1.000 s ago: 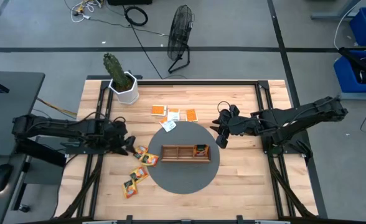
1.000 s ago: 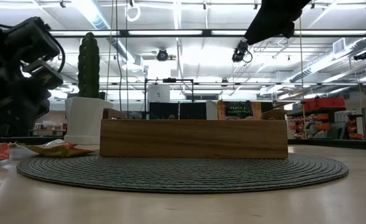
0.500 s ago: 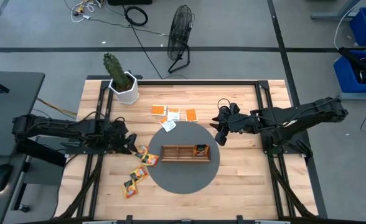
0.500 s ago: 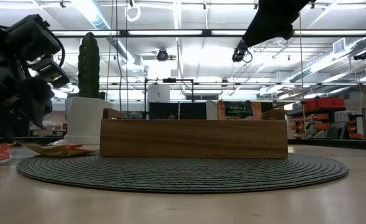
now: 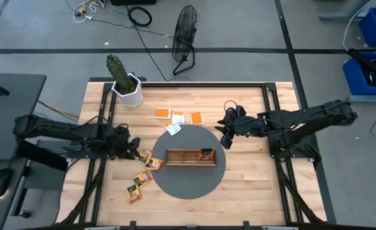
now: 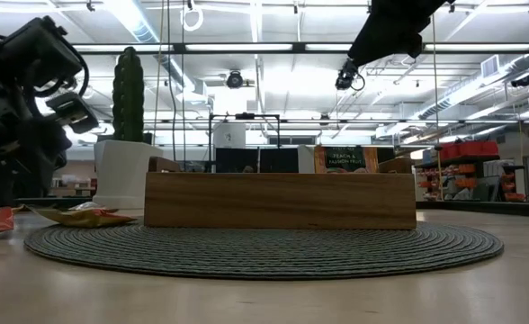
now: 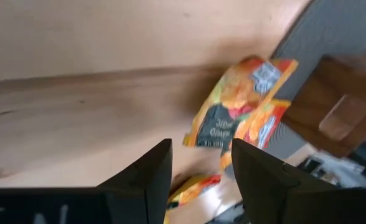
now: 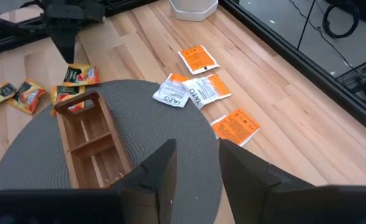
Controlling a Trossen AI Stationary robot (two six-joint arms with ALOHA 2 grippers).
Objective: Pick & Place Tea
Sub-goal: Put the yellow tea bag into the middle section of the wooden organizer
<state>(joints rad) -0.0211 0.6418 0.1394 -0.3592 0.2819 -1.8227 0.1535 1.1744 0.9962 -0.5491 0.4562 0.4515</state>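
Note:
My left gripper (image 7: 200,163) hangs low over the wood just left of the round grey mat (image 5: 188,182). It is open and slants down toward a yellow-orange tea sachet (image 7: 236,115) lying flat there, just beyond its fingertips. More sachets lie nearby (image 5: 155,163) and toward the near edge (image 5: 137,186). A long wooden tray (image 5: 190,156) stands on the mat, with one sachet (image 5: 206,154) upright in its right compartment. Orange and white sachets (image 8: 198,87) lie on the wood beyond the mat. My right gripper (image 8: 195,163) hovers open, high over the mat's right side.
A cactus in a white pot (image 5: 127,86) stands at the table's far left corner. Black frame rails (image 5: 268,102) run along the table's sides. The wood right of the mat and along the near edge is bare.
My left gripper has rolled about its own line while staying over the sachets beside the mat. The sachets and the tray lie as before.

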